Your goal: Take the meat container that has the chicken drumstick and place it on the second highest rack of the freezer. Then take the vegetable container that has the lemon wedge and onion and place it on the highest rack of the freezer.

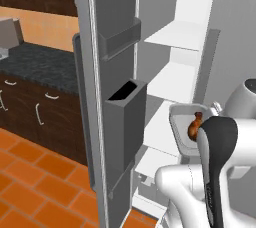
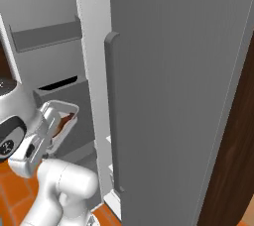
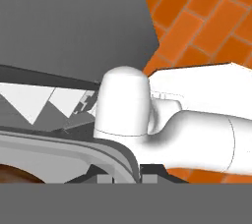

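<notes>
A grey meat container (image 1: 181, 118) with the orange-brown chicken drumstick (image 1: 194, 126) in it hangs in front of the open freezer (image 1: 200, 62), at about the level of a lower white shelf (image 1: 161, 131). My gripper (image 2: 45, 122) is shut on the container's rim (image 3: 74, 142), and the fingertips (image 3: 101, 178) show at the rim's edge in the hand view. The drumstick (image 3: 12, 175) peeks out at the lower left there. Two higher racks (image 1: 179, 35) (image 1: 173, 79) stand bare above the container. The vegetable container is out of view.
The freezer's left door (image 1: 100, 97) stands open with grey bins (image 1: 125, 122) facing the interior. The right door (image 2: 173, 96) with its bar handle (image 2: 113, 111) is close to my arm. A dark counter (image 1: 40, 64) over wood cupboards lies to the left, above an orange tile floor (image 1: 35, 182).
</notes>
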